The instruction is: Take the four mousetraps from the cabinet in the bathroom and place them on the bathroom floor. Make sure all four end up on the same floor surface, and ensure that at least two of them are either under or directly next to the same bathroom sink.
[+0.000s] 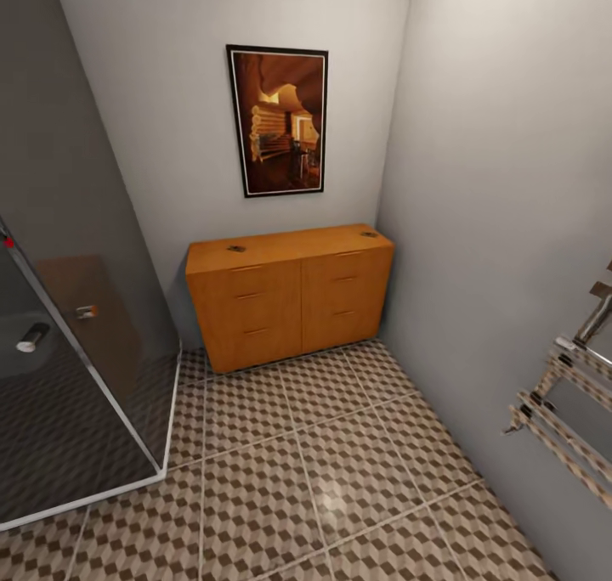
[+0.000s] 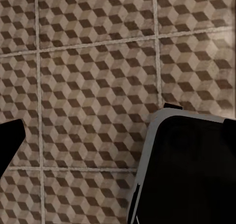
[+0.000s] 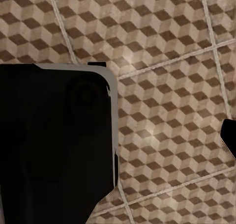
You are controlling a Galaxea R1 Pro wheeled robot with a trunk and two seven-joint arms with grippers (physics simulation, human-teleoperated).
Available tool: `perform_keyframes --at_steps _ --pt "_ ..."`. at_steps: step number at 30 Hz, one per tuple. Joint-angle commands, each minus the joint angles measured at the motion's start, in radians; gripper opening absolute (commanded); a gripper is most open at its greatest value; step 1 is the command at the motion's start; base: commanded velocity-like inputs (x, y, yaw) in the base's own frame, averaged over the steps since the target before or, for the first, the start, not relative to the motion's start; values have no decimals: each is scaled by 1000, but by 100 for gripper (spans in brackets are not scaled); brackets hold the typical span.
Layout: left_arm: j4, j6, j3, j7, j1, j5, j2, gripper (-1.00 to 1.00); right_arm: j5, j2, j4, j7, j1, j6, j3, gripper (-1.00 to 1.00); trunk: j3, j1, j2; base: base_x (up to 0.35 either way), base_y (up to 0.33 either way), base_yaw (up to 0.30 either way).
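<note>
Atop cabinet (image 1: 289,296): two mousetraps (image 1: 236,248)

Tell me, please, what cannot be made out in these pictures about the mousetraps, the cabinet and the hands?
- Mousetraps: two small dark items on the cabinet top, at and, are too small in the head view to identify.
- Drawer contents: hidden behind closed fronts.
- Hands: in both wrist views, dark housings are cut off by the edges over the bathroom floor; open or shut is unclear.

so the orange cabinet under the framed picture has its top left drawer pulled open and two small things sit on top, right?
Not quite. In the head view the cabinet under the framed picture has every drawer shut. The two small things on top are there, one near each end.
</note>
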Motion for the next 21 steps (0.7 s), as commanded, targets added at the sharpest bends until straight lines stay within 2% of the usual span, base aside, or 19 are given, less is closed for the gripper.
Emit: perform_keyframes --at_steps 1,21 --pt "4 -7 1 -2 -2 4 0 100 10 0 1 2 -1 -3 -9 100 -2 1 -2 339 -8 0" --pt "4 -7 1 -1 -2 4 1 100 9 0 1 2 -1 -4 -9 100 -2 1 -2 339 -1 0"
